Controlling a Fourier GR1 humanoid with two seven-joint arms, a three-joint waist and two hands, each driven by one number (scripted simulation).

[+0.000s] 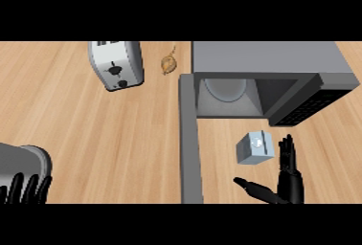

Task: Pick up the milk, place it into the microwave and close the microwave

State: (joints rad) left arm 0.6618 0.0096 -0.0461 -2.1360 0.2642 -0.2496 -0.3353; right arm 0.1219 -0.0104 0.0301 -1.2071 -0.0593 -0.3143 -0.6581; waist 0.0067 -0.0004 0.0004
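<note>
A small pale blue milk carton (255, 148) stands on the wooden counter just in front of the open microwave (268, 76). The microwave's door (188, 139) swings out toward me, left of the carton. Inside, a round glass turntable (226, 88) shows. My right hand (286, 179) is open just right of and below the carton, fingers straight and pointing up, thumb spread to the left; it is close to the carton without holding it. My left hand (25, 189) rests open at the lower left edge, fingers up.
A silver toaster (115, 64) lies at the back left. A small tan object (169, 63) sits between the toaster and the microwave. The microwave's dark control panel (311, 105) angles out at the right.
</note>
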